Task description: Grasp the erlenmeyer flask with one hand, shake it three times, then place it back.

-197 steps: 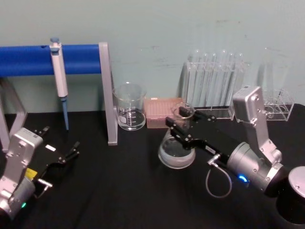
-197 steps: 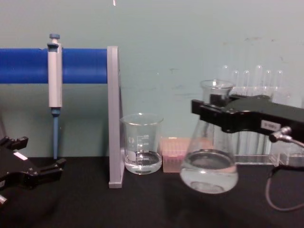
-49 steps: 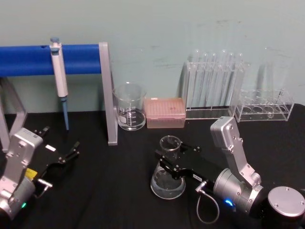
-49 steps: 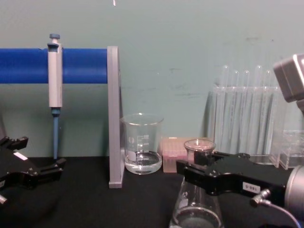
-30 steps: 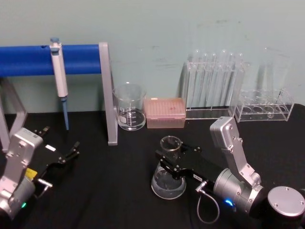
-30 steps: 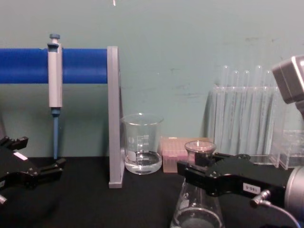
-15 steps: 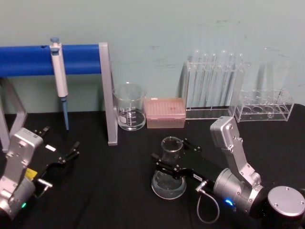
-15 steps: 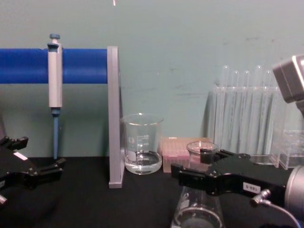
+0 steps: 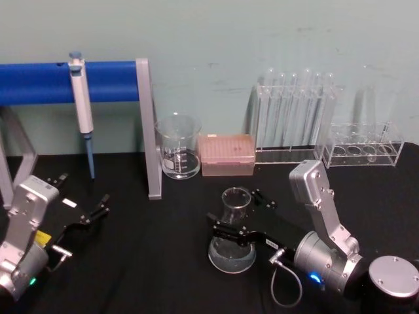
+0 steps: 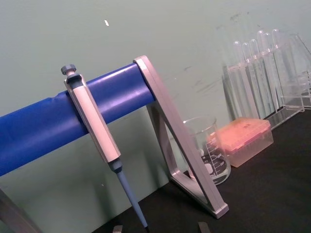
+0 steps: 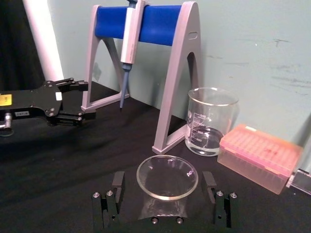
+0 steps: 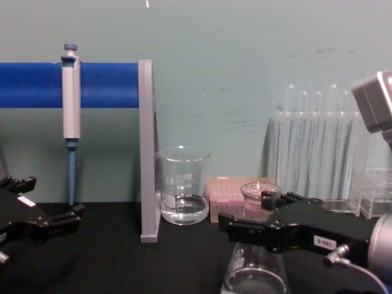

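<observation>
— Where is the flask?

— The clear glass conical flask (image 9: 231, 237) stands upright on the black table (image 9: 163, 261), near the front, with a little clear liquid in its wide base. My right gripper (image 9: 237, 214) sits around its narrow neck, and my fingers (image 11: 116, 187) are spread wide, one on each side of the flared rim with a gap on both sides. From the right wrist view I look down at a slant into the mouth of the flask (image 11: 167, 176).

— What stands around it?

— Behind it, toward the wall, a straight-walled glass beaker (image 9: 177, 146) holds some clear liquid, and just beside that sits a pink box of pipette tips (image 9: 226, 154). Further to my right is a clear rack of tall test tubes (image 9: 292, 118), then a lower clear rack (image 9: 362, 145). None of these touch the flask; they are well apart from it.

— And on your left?

— A grey frame with a blue bar (image 9: 91, 82) carries a grey pipette with a blue tip (image 9: 81, 111) hanging from it. My left gripper (image 9: 91, 208) rests low over the table near the front left corner, its fingers (image 12: 64, 217) parted and holding nothing.

— Anything in the way?

— In the chest view my own right gripper (image 12: 260, 217) crosses in front of the flask's neck, hiding the lower part of it.
</observation>
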You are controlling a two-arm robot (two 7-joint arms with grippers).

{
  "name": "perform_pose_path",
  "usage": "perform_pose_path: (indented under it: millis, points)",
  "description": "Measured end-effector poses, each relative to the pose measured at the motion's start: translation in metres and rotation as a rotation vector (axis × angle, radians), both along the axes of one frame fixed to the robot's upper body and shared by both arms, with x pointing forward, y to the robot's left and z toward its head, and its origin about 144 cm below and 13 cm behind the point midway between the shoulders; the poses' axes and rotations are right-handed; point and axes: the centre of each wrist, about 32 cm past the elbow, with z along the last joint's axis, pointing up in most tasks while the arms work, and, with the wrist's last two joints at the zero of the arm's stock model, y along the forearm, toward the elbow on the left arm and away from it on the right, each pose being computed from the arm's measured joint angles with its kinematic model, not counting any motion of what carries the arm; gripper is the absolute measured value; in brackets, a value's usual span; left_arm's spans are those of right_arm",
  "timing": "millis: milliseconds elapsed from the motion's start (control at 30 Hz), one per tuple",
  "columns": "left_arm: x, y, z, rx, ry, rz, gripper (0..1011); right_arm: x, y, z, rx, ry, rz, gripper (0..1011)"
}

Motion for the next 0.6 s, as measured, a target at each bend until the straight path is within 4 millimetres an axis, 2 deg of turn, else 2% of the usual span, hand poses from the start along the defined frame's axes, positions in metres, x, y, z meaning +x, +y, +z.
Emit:
perform_pose_path:
  millis: [333,600]
  points:
    - [0.0,0.0,0.0,0.0,0.0,0.0,1001,-0.012,-0.015,0.003,0.015,-0.005,0.005,1000]
    - [0.0,0.0,0.0,0.0,0.0,0.0,1001,-0.029,-0.035,0.008,0.022,0.009,0.013,1000]
